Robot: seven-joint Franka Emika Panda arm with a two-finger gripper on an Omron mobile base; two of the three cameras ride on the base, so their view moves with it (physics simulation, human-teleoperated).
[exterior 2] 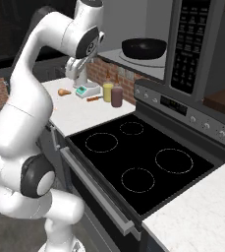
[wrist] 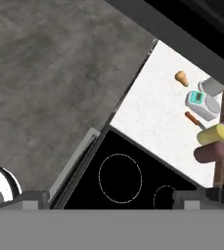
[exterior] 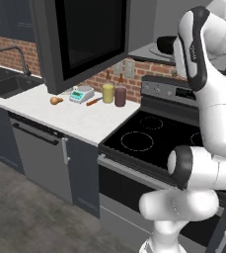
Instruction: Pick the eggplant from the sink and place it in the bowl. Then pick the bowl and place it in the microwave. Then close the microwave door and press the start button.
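The microwave [exterior 2: 182, 44] hangs above the stove, its key panel on the right. Its door [exterior: 85, 34] stands swung wide open to the left. The black bowl [exterior 2: 144, 48] sits inside on the round glass plate, and its edge [exterior: 166, 45] also peeks out beside my arm. The eggplant is hidden from view. The black sink [exterior: 6, 81] with its tap lies far left on the counter. My gripper [wrist: 114, 199] is open with nothing between its fingers. It is held high, looking down on the cooktop corner and the counter, left of the microwave opening.
The black cooktop [exterior 2: 133, 152] lies below the microwave. On the white counter [exterior: 70, 116] stand a yellow bottle [exterior: 108, 92], a dark red bottle [exterior: 120, 95], a small scale [exterior: 82, 94], a tan item [exterior: 56, 100] and an orange-handled utensil [exterior: 94, 102]. A dishwasher [exterior: 40, 148] sits under the counter.
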